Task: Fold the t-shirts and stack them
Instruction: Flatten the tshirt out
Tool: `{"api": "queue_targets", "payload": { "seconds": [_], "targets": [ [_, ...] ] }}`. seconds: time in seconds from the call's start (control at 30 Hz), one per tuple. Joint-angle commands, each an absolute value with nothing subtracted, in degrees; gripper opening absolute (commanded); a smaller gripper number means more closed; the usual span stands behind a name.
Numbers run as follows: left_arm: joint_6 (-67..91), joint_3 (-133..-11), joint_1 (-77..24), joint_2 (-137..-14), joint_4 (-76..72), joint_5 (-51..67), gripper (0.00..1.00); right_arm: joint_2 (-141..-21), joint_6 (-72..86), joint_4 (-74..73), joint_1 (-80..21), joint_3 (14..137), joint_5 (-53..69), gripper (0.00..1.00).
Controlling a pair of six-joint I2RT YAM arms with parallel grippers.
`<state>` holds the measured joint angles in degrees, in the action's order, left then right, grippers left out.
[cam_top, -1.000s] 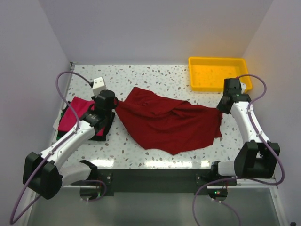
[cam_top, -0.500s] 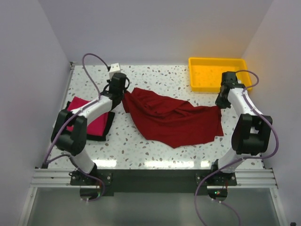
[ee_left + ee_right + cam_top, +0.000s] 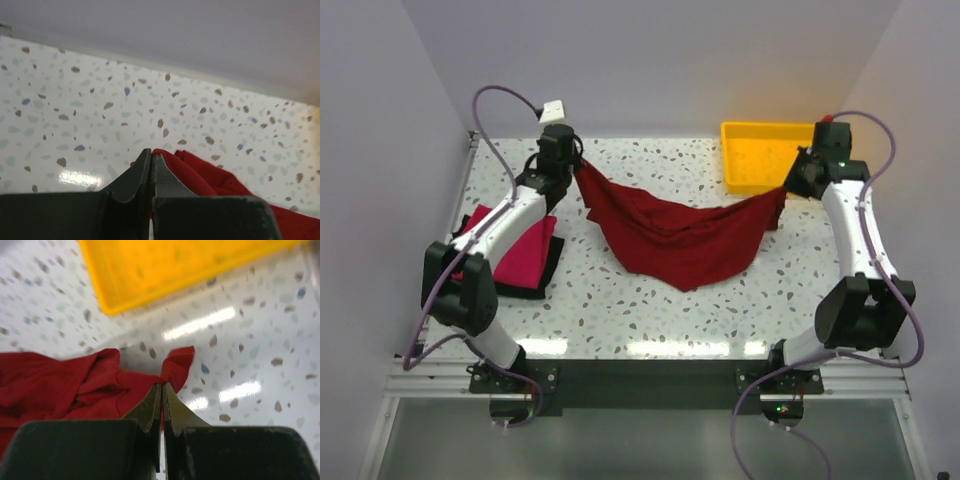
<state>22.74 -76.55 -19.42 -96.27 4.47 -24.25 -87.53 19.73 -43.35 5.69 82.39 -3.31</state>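
A dark crimson t-shirt hangs stretched between my two grippers above the table's middle, its lower part sagging onto the table. My left gripper is shut on its left corner near the back left; the cloth shows beside the closed fingers in the left wrist view. My right gripper is shut on its right corner, in front of the yellow tray; the cloth bunches at the fingertips in the right wrist view. A folded magenta-pink t-shirt lies on a dark folded one at the left.
A yellow plastic tray stands at the back right, just behind my right gripper, and shows in the right wrist view. The back wall is close behind my left gripper. The speckled table has bare surface in front of the shirt.
Both grippers have risen and moved back, lifting the crimson shirt's two corners. The shirt went from lying spread out on the table, its corners already held, to hanging stretched between them.
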Motion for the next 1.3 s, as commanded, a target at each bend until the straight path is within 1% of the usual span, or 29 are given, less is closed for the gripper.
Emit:
{"api": "queue_targets", "payload": {
  "seconds": [0.0,0.07,0.27,0.43,0.6,0.7,0.77,0.8,0.9,0.93,1.0,1.03,1.07,1.1,1.13,1.2,1.23,1.27],
  "targets": [
    [20.31,-83.75,-19.16,-84.04,5.79,-25.22,0.0,-81.57,16.44,-47.8,6.06,98.49,-2.45,0.0],
    [20.04,-85.25,-19.16,-78.16,6.94,-25.05,0.0,-80.51,14.77,-50.26,5.98,106.73,-2.98,0.0],
    [20.22,-86.13,-19.16,-62.42,11.07,-22.77,0.0,-74.01,12.31,-57.47,6.15,120.47,-4.04,0.0],
    [20.39,-88.24,-19.16,-53.46,15.46,-19.68,0.0,-68.75,12.13,-59.42,6.07,126.56,-5.36,0.0],
    [19.51,-90.17,-19.16,-51.06,16.35,-21.79,0.0,-67.06,12.48,-58.01,6.07,127.71,-3.09,0.0],
    [18.55,-90.53,-19.16,-52.9,15.39,-23.9,0.0,-68.81,12.92,-56.08,6.15,126.13,-1.07,0.0],
    [17.32,-90.88,-19.16,-56.5,14.42,-26.45,0.0,-71.09,13.01,-52.76,6.15,123.68,-0.09,0.0],
    [17.05,-91.14,-19.16,-59.82,13.63,-28.2,0.0,-71.89,13.18,-51.34,6.07,122.62,3.74,0.0],
    [15.39,-95.26,-19.16,-66.6,13.36,-29.0,0.0,-76.53,13.45,-45.73,6.07,121.11,8.69,0.0],
    [14.95,-98.67,-19.07,-71.58,13.45,-29.0,0.0,-78.21,14.32,-44.66,6.15,121.98,10.62,0.0],
    [14.15,-102.46,-18.29,-76.53,12.49,-29.18,0.0,-83.2,15.02,-42.19,6.15,124.0,11.69,0.0],
    [13.98,-106.31,-17.93,-80.82,12.05,-27.96,0.0,-85.06,15.12,-41.75,6.15,125.58,11.78,0.0],
    [13.8,-108.96,-16.97,-83.21,12.22,-26.99,0.0,-86.82,15.38,-41.75,6.15,130.03,12.13,0.0],
    [13.89,-115.25,-16.35,-87.5,13.61,-25.59,0.0,-90.93,15.55,-42.18,6.15,132.86,12.39,0.0],
    [14.06,-118.79,-15.83,-89.63,14.75,-24.79,0.0,-92.53,15.64,-42.54,6.15,138.29,12.57,0.0],
    [14.15,-126.35,-13.89,-95.06,18.26,-23.3,0.0,-95.0,16.6,-41.66,6.15,142.1,13.88,0.0],
    [14.24,-133.09,-13.19,-96.4,19.33,-22.25,0.0,-96.14,17.05,-41.05,6.15,143.95,14.15,0.0],
    [14.85,-135.76,-11.53,-97.37,20.29,-21.63,0.0,-96.24,17.49,-40.44,6.24,144.66,14.5,0.0]
  ]
}}
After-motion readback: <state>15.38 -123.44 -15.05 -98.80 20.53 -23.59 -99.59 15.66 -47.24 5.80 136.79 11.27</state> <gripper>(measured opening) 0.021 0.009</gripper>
